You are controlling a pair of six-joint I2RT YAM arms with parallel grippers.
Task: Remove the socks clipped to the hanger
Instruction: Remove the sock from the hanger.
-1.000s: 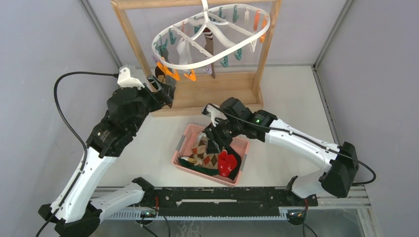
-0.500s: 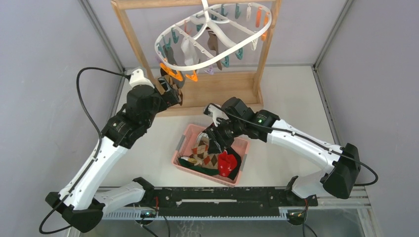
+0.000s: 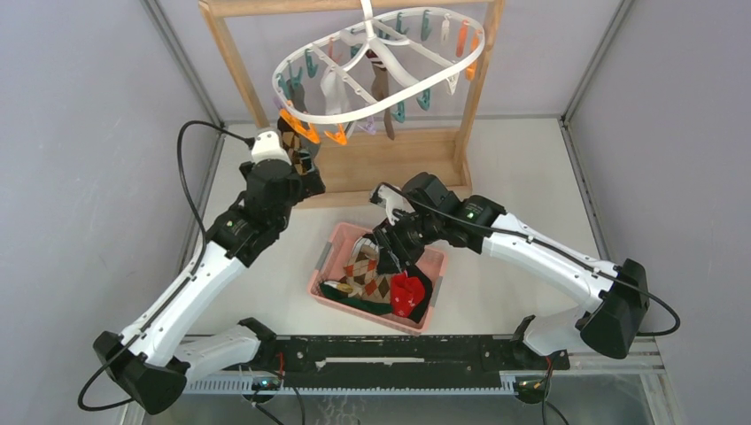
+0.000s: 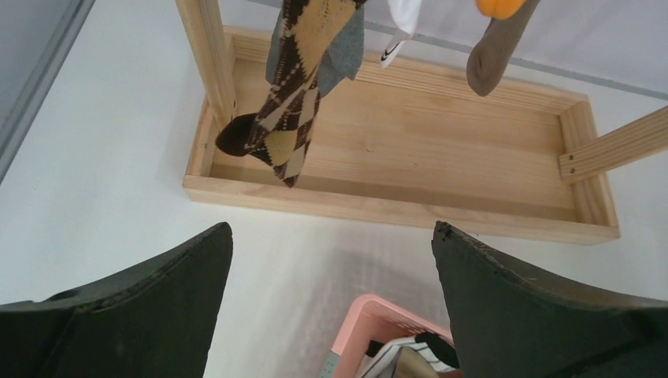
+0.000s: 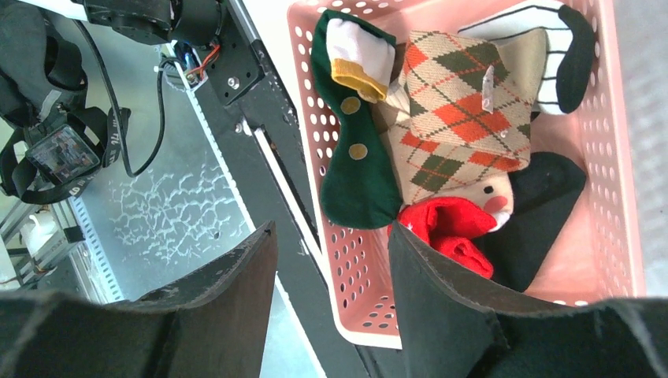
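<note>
No words are legible; the white sock (image 4: 400, 27) bears a small dark mark.

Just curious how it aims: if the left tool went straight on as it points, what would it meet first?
Probably the brown argyle sock hanging slightly left of centre ahead of the open left tool; past it, the wooden frame's base. Depth is unclear.

Bright, even, diffuse light with soft shadows and sharp focus.
</note>
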